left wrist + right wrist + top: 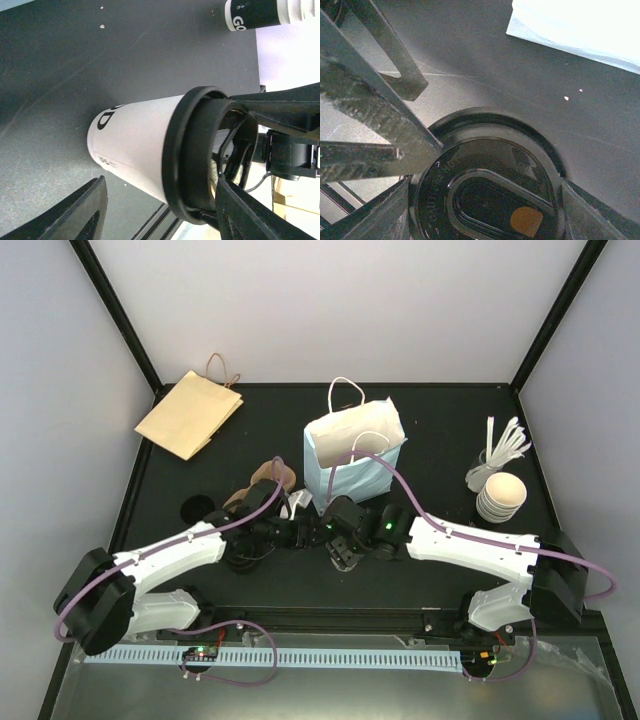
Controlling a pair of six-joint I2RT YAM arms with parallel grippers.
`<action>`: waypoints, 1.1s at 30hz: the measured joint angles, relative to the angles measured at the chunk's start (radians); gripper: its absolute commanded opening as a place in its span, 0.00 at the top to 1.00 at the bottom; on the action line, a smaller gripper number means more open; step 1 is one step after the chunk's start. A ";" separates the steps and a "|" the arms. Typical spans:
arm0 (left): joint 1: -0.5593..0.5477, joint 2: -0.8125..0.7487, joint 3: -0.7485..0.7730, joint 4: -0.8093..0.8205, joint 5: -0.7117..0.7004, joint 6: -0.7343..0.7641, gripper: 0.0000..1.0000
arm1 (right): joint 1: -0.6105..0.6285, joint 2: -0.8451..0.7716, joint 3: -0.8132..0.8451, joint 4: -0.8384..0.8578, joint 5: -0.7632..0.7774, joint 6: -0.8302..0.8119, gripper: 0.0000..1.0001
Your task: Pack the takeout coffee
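Surface: black table (450,420), open light-blue paper bag (355,455) just beyond.
Takeout coffee (135,145): upright beneath right gripper (485,200).
Right gripper: seemingly clamped on black lid (470,165).
Left gripper (160,185): fingers apart, flanking it.

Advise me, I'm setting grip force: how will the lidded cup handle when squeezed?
The takeout coffee has a thin-looking paper wall, so it probably dents under hard squeezing. Its glossy black lid may slip or pop off if gripped alone. Tapered toward its base, it might tip easily.
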 measured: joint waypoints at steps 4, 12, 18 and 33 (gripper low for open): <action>-0.004 -0.013 0.000 0.001 0.001 0.000 0.33 | 0.002 -0.002 -0.007 0.023 -0.004 -0.013 0.31; -0.006 0.081 0.040 0.026 0.030 0.004 0.32 | 0.003 -0.002 -0.011 0.043 -0.012 -0.037 0.31; -0.011 0.131 0.058 0.037 0.054 0.019 0.34 | 0.003 -0.002 -0.011 0.044 -0.012 -0.041 0.24; -0.015 0.151 0.092 0.003 0.037 0.060 0.36 | 0.013 -0.046 0.028 -0.015 0.010 -0.045 0.02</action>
